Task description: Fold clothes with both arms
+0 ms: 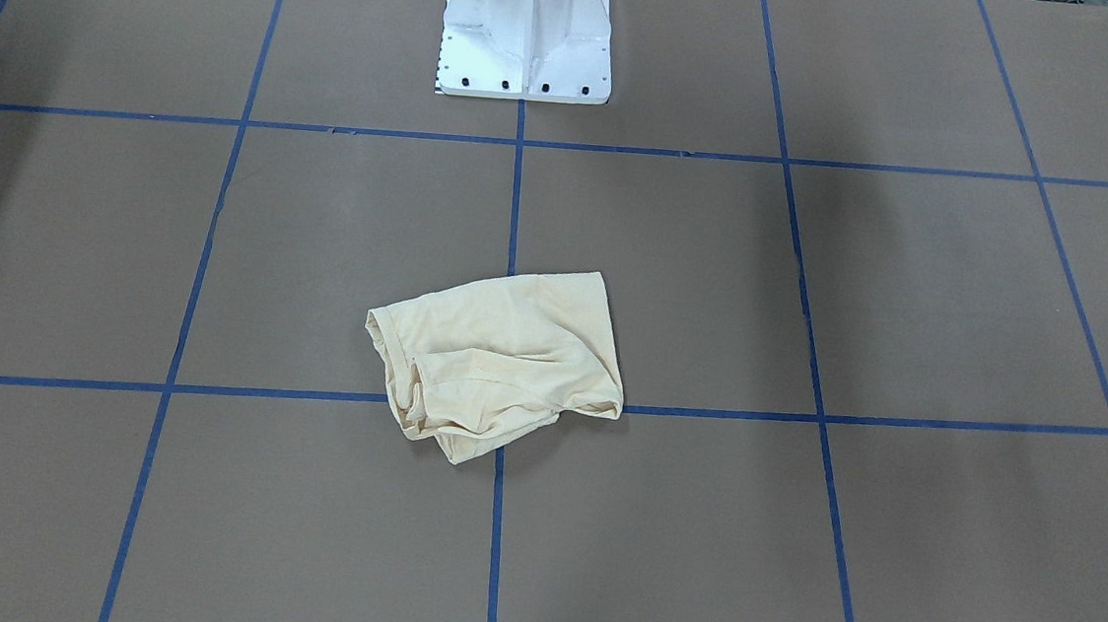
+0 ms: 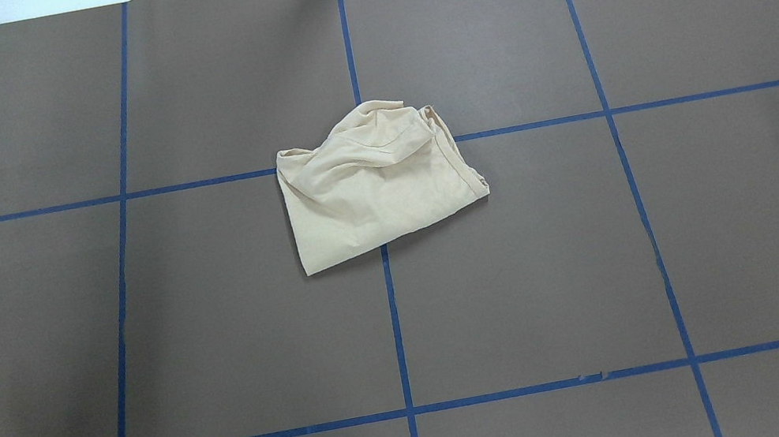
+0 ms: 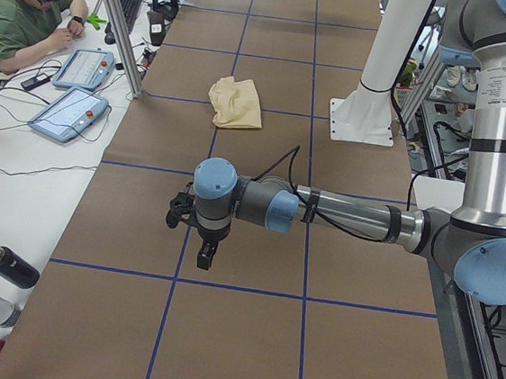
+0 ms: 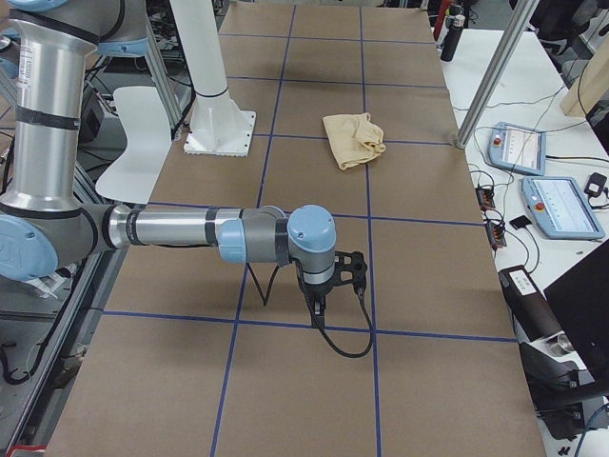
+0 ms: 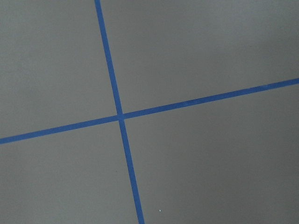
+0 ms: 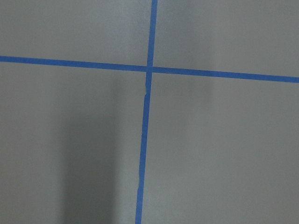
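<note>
The shirt (image 2: 379,184) lies mid-worktop (image 2: 215,321), over a crossing of tape lines (image 2: 393,314), well beyond the base (image 1: 526,42). The left arm (image 3: 341,215) reaches over the worktop's left end, the left hand (image 3: 204,259) hanging above it, well apart from the shirt. The right arm (image 4: 181,228) reaches over the right end, the right hand (image 4: 314,309) likewise.

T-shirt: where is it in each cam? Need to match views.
Front-facing: T-shirt just below centre.
Overhead: T-shirt at centre, slightly high.
Exterior left: T-shirt upper middle, left of the pedestal base.
Exterior right: T-shirt upper middle, right of the pedestal base.
Left wrist: not in it.
Right wrist: not in it.
Shared landmark: the white pedestal base; the T-shirt lies straight out from it on the centre tape line.
</note>
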You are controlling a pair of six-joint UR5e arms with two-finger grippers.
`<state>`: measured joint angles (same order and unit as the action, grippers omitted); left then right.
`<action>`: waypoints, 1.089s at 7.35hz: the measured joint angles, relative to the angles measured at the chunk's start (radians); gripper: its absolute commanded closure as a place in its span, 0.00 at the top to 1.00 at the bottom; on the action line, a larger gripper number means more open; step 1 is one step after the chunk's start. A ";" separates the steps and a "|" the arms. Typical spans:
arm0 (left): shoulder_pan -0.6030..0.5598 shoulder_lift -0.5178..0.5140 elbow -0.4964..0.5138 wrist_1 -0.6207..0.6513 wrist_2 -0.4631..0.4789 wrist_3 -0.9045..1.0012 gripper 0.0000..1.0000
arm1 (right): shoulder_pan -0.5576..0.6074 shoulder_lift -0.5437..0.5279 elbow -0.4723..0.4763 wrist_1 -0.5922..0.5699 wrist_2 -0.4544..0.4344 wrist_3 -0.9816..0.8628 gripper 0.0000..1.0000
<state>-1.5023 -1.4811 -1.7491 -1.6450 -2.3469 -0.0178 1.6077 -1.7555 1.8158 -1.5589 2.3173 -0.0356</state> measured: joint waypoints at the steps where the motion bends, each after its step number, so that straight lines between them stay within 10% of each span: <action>1: -0.001 0.014 -0.012 -0.001 0.003 0.001 1.00 | 0.000 0.000 -0.001 0.000 0.000 0.001 1.00; 8: -0.001 0.100 -0.132 -0.005 0.006 0.006 1.00 | -0.002 -0.001 -0.001 0.000 0.002 0.002 1.00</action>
<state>-1.5034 -1.3811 -1.8810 -1.6504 -2.3412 -0.0120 1.6061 -1.7564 1.8147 -1.5589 2.3193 -0.0338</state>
